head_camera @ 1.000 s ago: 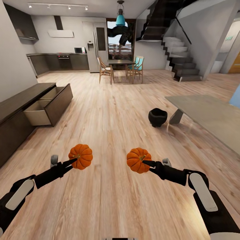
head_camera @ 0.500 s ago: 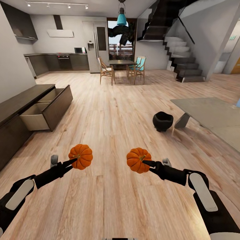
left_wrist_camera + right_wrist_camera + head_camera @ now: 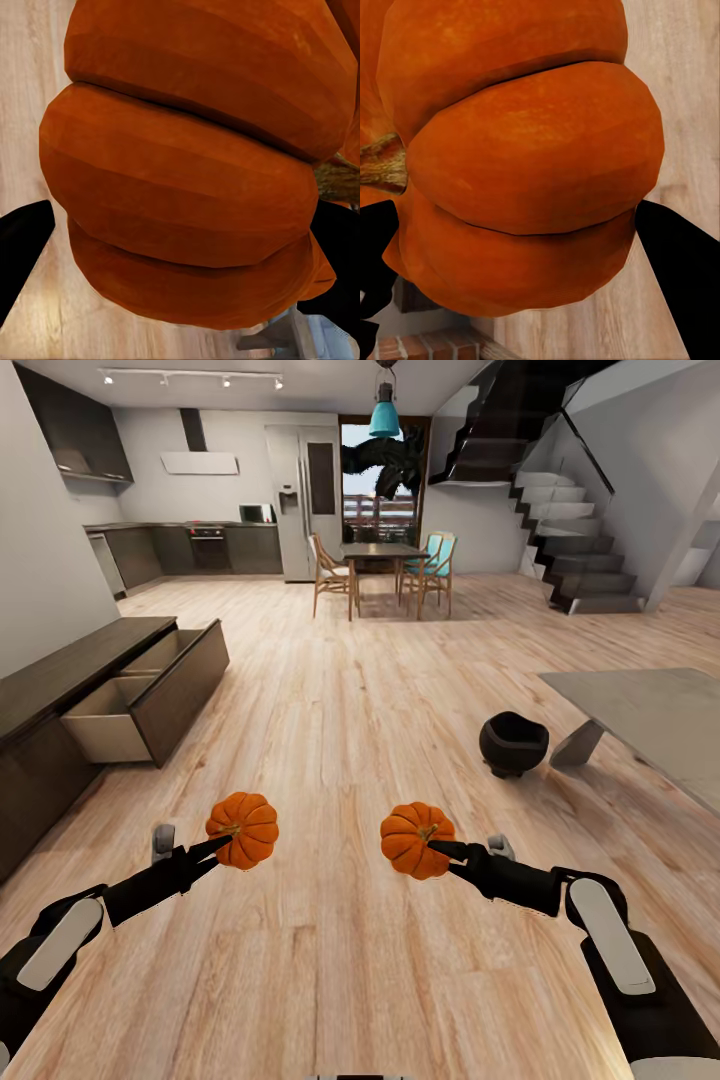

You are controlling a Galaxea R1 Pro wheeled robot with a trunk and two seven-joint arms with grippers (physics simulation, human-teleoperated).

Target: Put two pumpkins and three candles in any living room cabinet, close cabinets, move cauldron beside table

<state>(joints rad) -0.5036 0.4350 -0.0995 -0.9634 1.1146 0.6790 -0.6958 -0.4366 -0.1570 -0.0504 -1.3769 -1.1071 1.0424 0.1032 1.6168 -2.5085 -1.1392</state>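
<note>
Grippers (image 3: 218, 847) (image 3: 436, 849) (pumpkins (image 3: 243, 830) (image 3: 414, 840) clamped) above floor (image 3: 340, 740)

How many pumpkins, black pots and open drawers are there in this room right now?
Pumpkins: 2, one in the left gripper, one in the right gripper
Black cauldron: 1
Open cabinet drawers: 1
Total: 4

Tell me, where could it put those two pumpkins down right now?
The open drawer of the dark cabinet shows a bare tan interior. Bare wood floor stretches between that cabinet and the cauldron. The grey table top looks bare too. It is tighter where the cauldron stands close to the table's leg.
</note>
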